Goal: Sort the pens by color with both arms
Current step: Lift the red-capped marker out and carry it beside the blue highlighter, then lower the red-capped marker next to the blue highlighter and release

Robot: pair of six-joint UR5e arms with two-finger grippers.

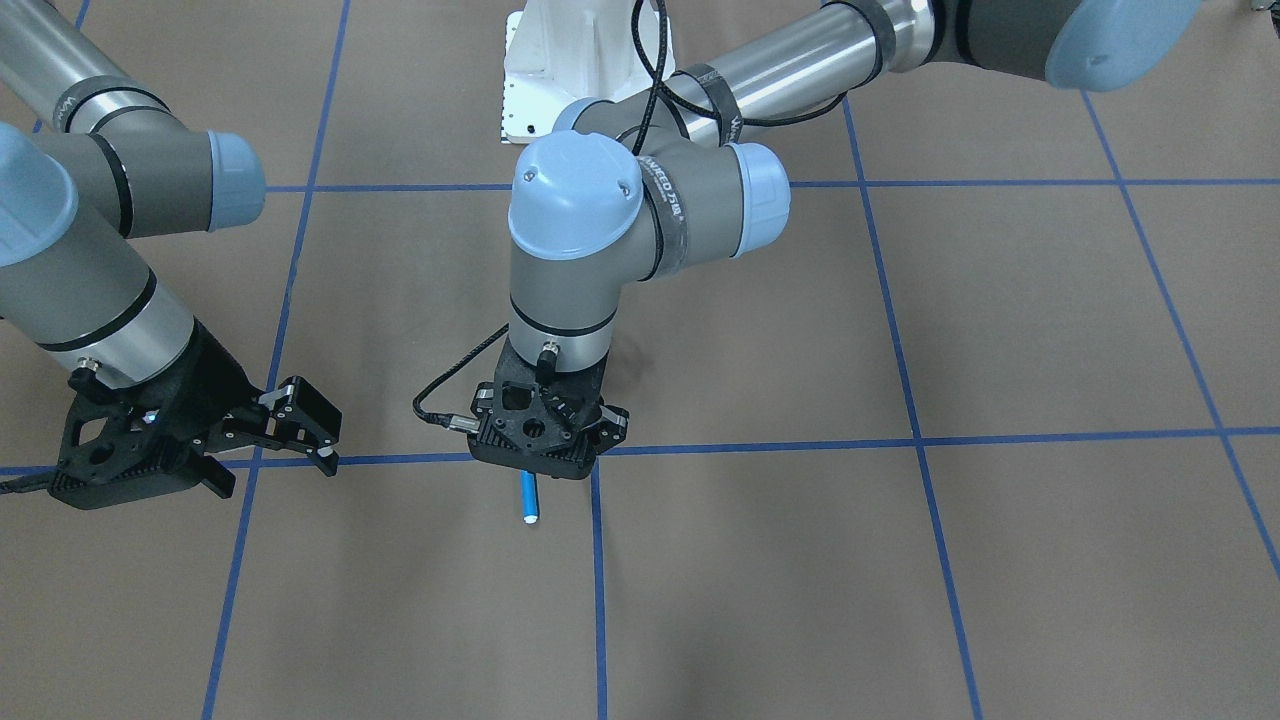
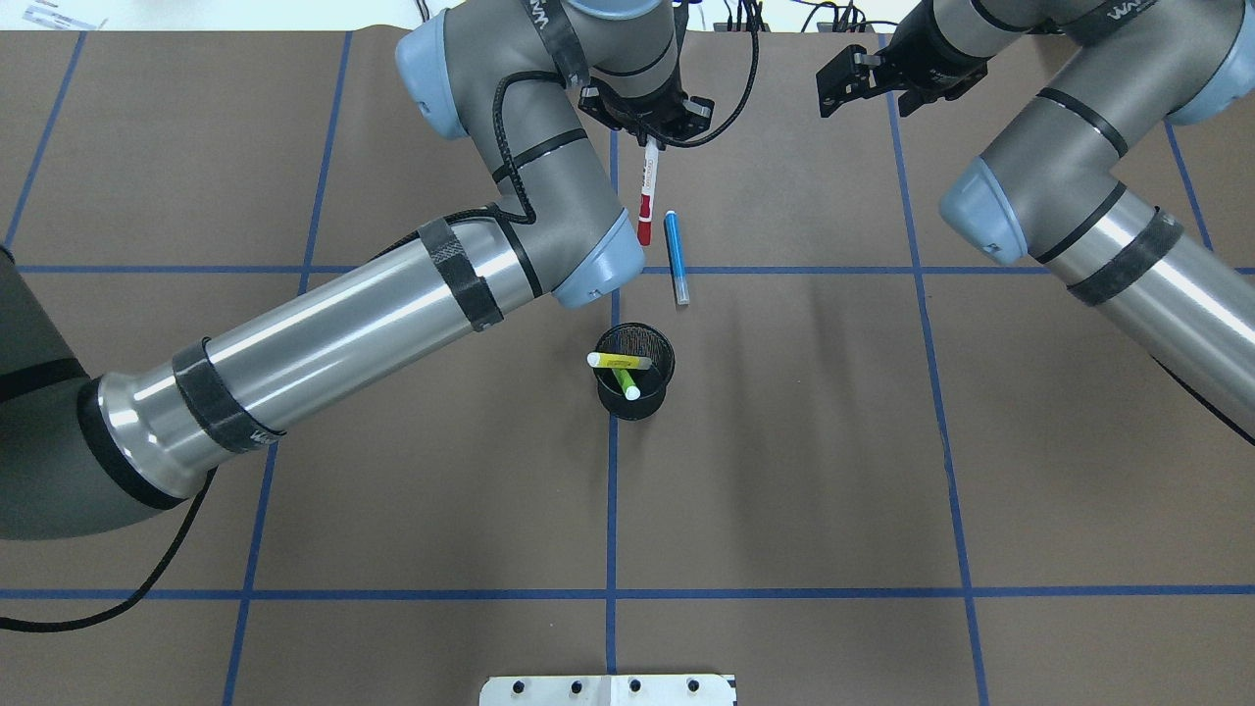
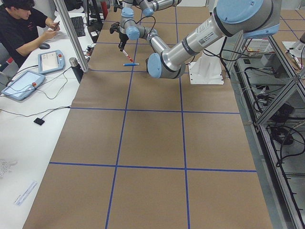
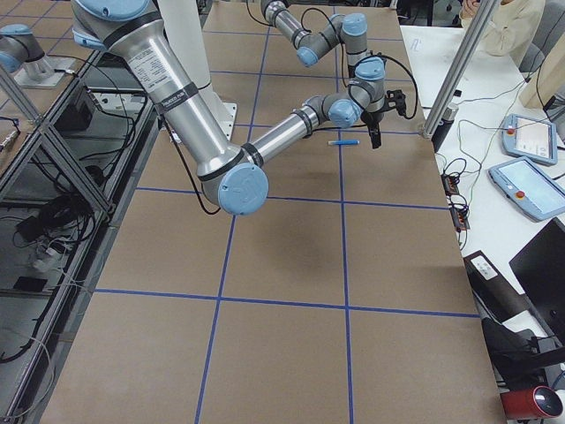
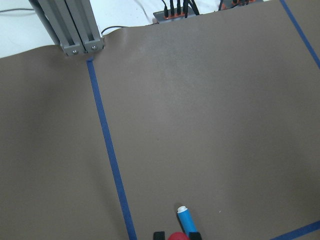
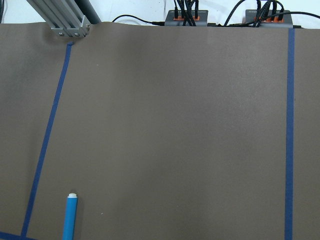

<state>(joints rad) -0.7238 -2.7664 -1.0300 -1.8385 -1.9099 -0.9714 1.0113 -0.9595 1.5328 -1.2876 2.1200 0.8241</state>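
Observation:
My left gripper (image 2: 650,135) is shut on the white body of the red-capped pen (image 2: 646,196), which hangs cap down over the far middle of the table. Its red cap (image 5: 176,236) shows between the fingertips in the left wrist view. The blue pen (image 2: 677,257) lies flat just beside it, also visible as blue pen (image 1: 529,500) and blue pen (image 6: 70,218). The yellow pen (image 2: 620,362) and green pen (image 2: 625,383) stand in a black mesh cup (image 2: 647,341). My right gripper (image 2: 865,93) hovers open and empty at the far right; it shows as right gripper (image 1: 272,472).
Blue tape lines (image 2: 922,294) divide the brown table cover. The white pedestal base (image 2: 608,689) sits at the near edge. An aluminium post (image 5: 70,25) and cable boxes stand at the far edge. A person (image 3: 24,28) sits at a side desk with tablets.

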